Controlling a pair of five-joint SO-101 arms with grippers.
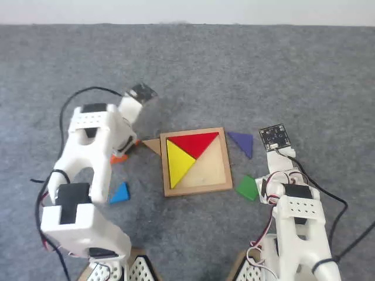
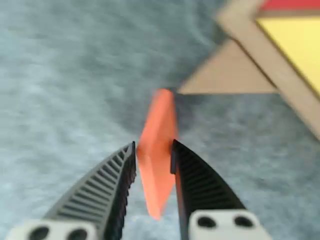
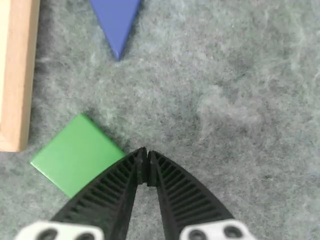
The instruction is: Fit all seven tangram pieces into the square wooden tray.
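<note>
The square wooden tray lies mid-table and holds a red triangle and a yellow triangle. My left gripper is part open over an orange piece on the carpet left of the tray. A tan triangle lies just beyond it, against the tray's left corner. My right gripper is shut on nothing, its tips beside a green square right of the tray. A purple triangle lies farther off.
A small blue triangle rests on the grey carpet at the lower left, near the left arm's base. The tray's lower right half is bare wood. Cables trail beside both arms.
</note>
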